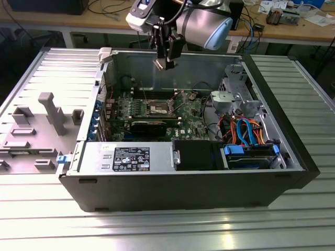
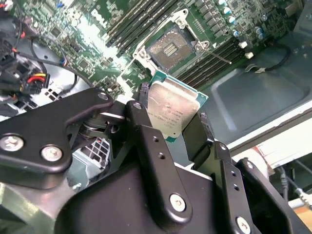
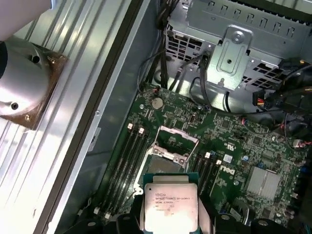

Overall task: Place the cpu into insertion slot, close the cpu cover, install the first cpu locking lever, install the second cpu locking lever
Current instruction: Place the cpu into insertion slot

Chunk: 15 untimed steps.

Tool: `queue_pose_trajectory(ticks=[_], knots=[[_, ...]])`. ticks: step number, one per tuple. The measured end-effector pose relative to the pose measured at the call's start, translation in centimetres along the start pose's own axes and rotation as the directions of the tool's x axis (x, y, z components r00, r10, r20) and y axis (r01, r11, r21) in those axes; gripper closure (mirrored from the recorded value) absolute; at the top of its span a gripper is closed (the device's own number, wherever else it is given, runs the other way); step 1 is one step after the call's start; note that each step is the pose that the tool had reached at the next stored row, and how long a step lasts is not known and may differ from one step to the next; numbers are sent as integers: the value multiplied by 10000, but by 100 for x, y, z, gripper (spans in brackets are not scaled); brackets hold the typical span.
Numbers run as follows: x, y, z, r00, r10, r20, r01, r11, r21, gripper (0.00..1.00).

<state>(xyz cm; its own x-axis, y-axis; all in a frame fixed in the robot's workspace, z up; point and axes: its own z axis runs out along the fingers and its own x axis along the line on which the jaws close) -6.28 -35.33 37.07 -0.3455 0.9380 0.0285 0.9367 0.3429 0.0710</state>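
Pincer [image 2: 170,117] clamps cpu [image 3: 169,207] (above insertion slot [image 2: 170,47]).

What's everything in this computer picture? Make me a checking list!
Surface: ribbed metal table, open computer case on it.
Job's things: cpu gripped above the green motherboard; insertion slot empty; cpu cover looks raised open.
Clutter: grey blocks at the exterior view's left.
Grippers: end effector shut on the cpu.
Cables: orange and blue cables inside the case, exterior view's right.
Surroundings: wooden workbench behind.
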Motion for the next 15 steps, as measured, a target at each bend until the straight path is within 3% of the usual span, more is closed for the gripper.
queue_pose_trajectory(ticks=[1, 2, 6, 8, 9, 10, 11, 12, 15], knots=[[0, -1, 7, 9997, 224, -49, -223, 9996, 178, 47], [0, -2, 17, 9994, 336, -76, -333, 9991, 279, 47], [-1, -4, 53, 9914, 1308, -10, -1308, 9911, 246, 47], [-2, -5, 75, 9806, 1960, 34, -1960, 9804, 220, 47], [-3, -7, 90, 9722, 2343, 58, -2344, 9719, 203, 47], [-3, -8, 112, 9586, 2846, 90, -2847, 9584, 181, 47], [-4, -10, 142, 9416, 3365, 121, -3367, 9415, 163, 47], [-5, -11, 156, 9360, 3518, 131, -3520, 9359, 167, 47], [-4, -14, 200, 9255, 3785, 149, -3787, 9252, 244, 47]])
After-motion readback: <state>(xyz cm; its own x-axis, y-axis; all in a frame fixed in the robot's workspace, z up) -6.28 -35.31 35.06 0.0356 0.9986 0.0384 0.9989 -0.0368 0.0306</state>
